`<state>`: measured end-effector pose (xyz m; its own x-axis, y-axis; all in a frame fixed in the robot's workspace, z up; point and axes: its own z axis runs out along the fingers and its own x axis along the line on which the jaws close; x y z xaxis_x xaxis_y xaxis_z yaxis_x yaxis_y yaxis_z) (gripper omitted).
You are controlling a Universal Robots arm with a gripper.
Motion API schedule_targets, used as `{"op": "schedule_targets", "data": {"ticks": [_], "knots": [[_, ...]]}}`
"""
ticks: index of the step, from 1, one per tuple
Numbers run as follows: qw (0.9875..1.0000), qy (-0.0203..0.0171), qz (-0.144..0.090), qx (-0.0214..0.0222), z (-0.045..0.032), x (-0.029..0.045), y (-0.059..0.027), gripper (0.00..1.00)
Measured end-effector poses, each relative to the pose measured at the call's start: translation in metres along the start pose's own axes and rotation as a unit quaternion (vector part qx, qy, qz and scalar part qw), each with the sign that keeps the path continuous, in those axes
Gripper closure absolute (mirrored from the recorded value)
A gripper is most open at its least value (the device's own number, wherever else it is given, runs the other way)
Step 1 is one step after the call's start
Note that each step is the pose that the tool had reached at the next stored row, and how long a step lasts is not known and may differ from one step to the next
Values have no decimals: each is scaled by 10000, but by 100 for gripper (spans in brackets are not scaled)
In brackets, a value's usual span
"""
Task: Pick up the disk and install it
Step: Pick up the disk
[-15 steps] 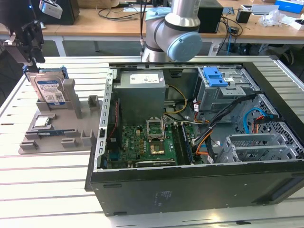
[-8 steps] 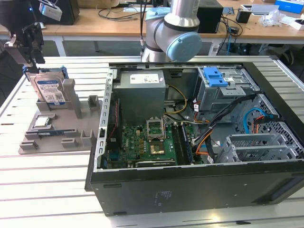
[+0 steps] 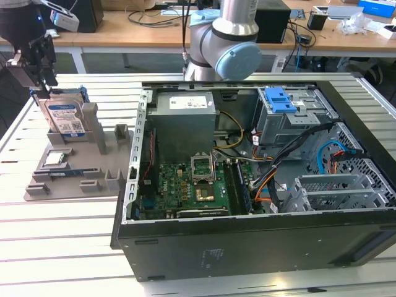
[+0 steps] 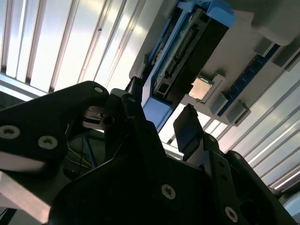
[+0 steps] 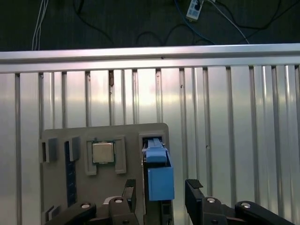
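first wrist view: we log the hand [image 5: 161, 183] wide open, straddling the disk [image 5: 157, 161] without gripping; disk stands on edge in its grey holder [image 5: 126, 133] on the surface [image 5: 234, 117], pickup and install not yet done.

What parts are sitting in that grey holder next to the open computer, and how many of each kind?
Disk: 1
Small square silver chip: 1
Narrow blue strip: 1
Total in the grey holder: 3
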<state>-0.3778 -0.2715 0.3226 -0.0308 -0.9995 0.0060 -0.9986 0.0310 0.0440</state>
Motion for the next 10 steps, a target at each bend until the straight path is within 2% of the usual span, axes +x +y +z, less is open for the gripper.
{"op": "schedule_targets", "data": {"ticks": [10], "knots": [[10000, 1, -11, -1, 215, -2, 0, 46]]}}
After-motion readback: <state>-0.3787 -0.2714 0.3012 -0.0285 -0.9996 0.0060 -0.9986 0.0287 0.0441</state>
